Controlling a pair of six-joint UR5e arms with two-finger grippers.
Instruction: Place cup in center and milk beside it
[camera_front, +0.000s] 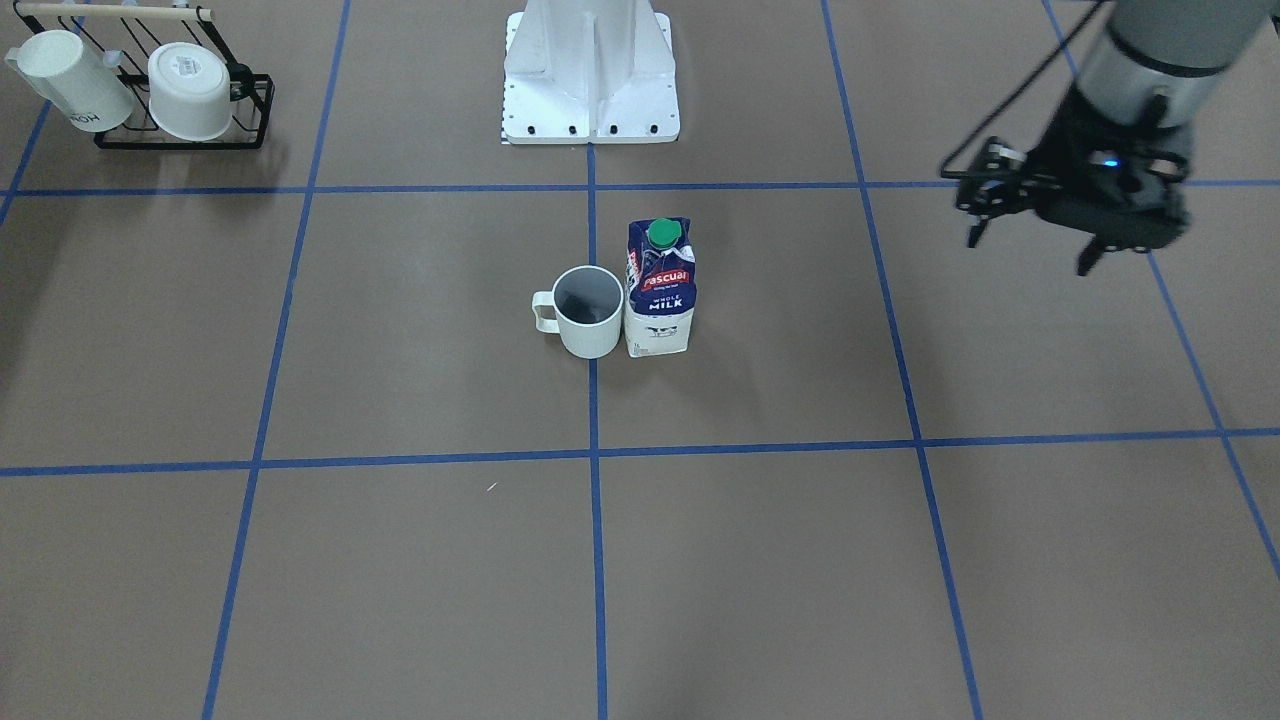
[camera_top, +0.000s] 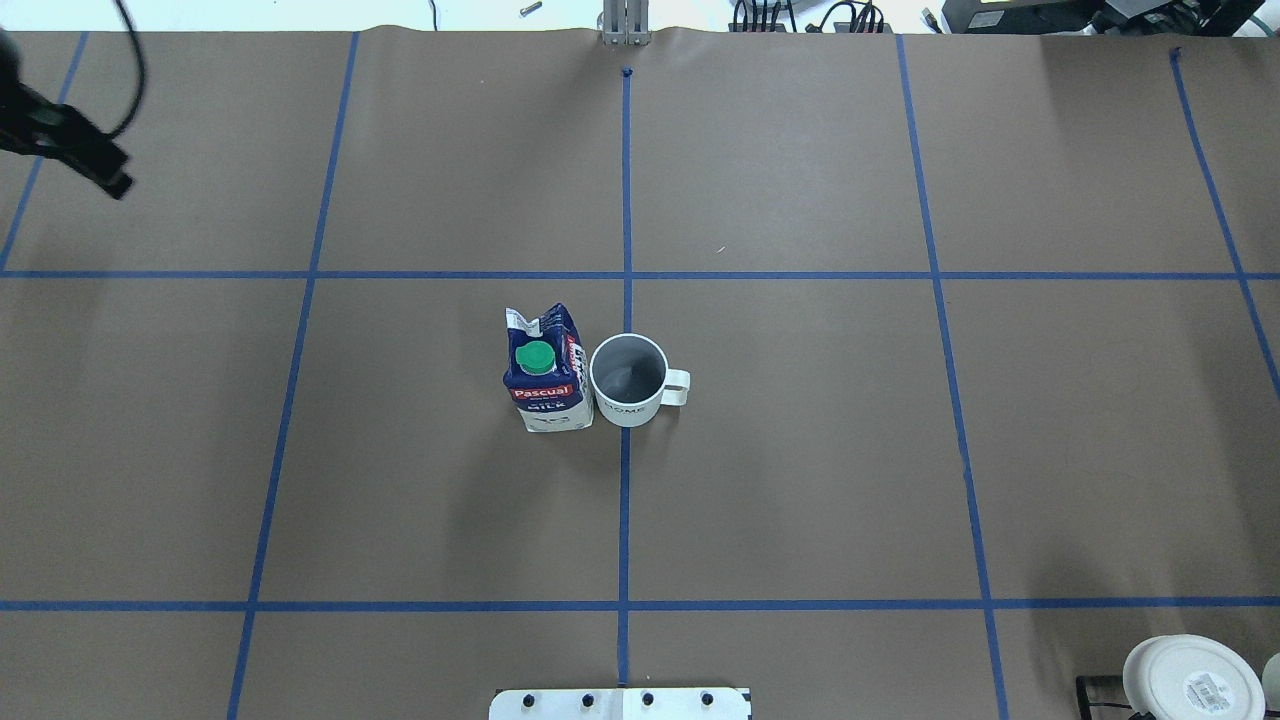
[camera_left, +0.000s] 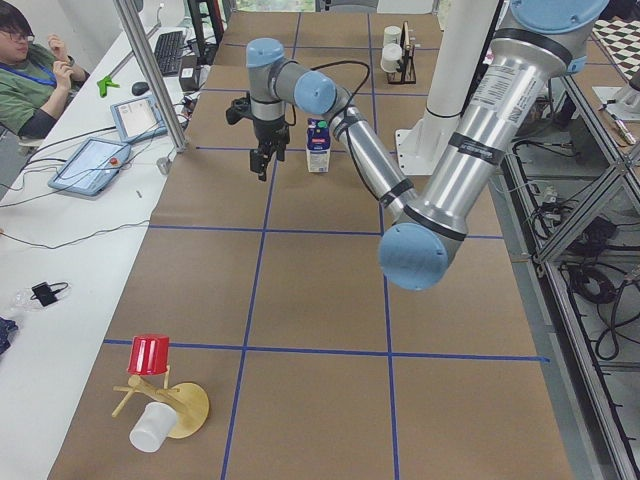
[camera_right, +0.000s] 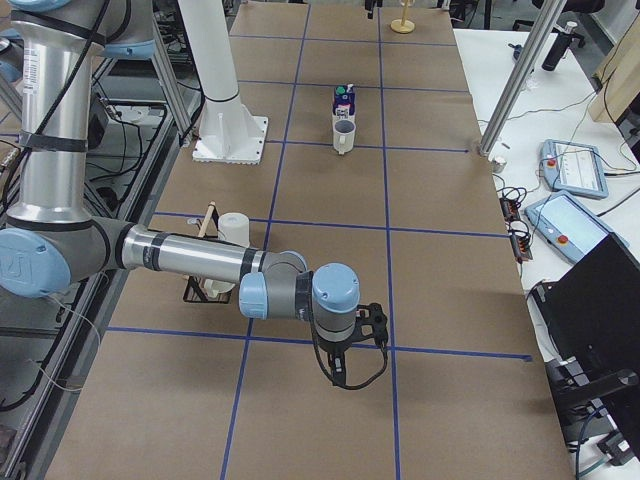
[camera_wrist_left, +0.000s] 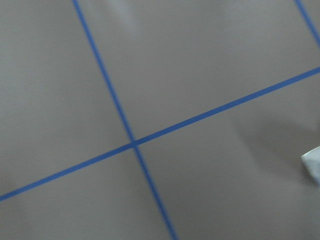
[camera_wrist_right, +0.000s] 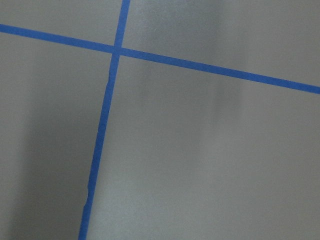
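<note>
The off-white cup stands upright on the central blue tape line in the center of the brown surface, its handle toward the robot's right. The milk stands upright right beside it, on the robot's left side, close or touching. Both show in the overhead view: the cup and the milk. My left gripper hovers far off to the left, fingers apart and empty. My right gripper shows only in the exterior right view, low over the table's right end; it is open and empty.
A black wire rack holds two other white cups near the robot's right side. The white robot base stands behind the cup. A wooden stand with a red cup and a white cup sits at the left end.
</note>
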